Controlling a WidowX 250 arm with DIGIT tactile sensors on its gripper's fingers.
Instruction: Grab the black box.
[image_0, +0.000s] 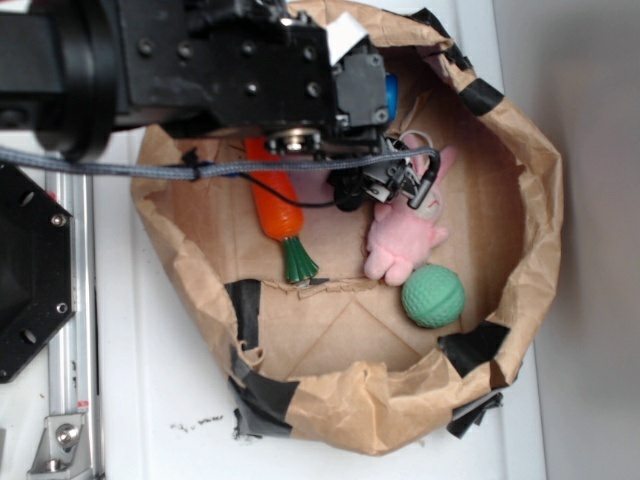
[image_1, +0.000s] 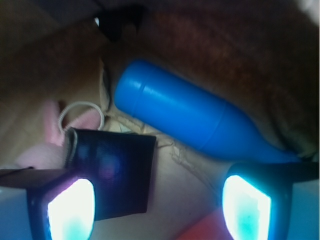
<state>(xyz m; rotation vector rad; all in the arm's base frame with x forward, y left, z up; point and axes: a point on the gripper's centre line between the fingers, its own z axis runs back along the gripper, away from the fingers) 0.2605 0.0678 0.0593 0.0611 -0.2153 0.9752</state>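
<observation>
A crumpled brown paper basin (image_0: 520, 200), patched with black tape (image_0: 245, 310), holds the scene's contents beneath a robot arm (image_0: 200, 60) that reaches over it from the upper left. Left of the tool (image_1: 157, 205), an orange toy carrot (image_0: 275, 205) lies with its green top pointing toward the basin's near side. In the wrist view the tool stands released, its two glowing fingers (image_1: 70, 210) spread wide apart with nothing between them; the black box (image_1: 112, 172) sits just ahead of the left finger, its near edge partly behind that finger, resting on the paper floor. A pink plush bunny (image_0: 400, 245) lies beside the box, to the left in the wrist view, a white cord loop (image_1: 80, 112) at its ears. Farther ahead of the tool, a blue bottle (image_1: 195, 120) lies on its side, slanting toward the right finger. A green ball (image_0: 433, 296) rests near the bunny at the basin's near-right side. The basin sits on a white tabletop (image_0: 160, 400); a black hexagonal plate (image_0: 30, 270) and a metal rail (image_0: 70, 330) occupy the far left. The paper wall rises close beyond the bottle.
</observation>
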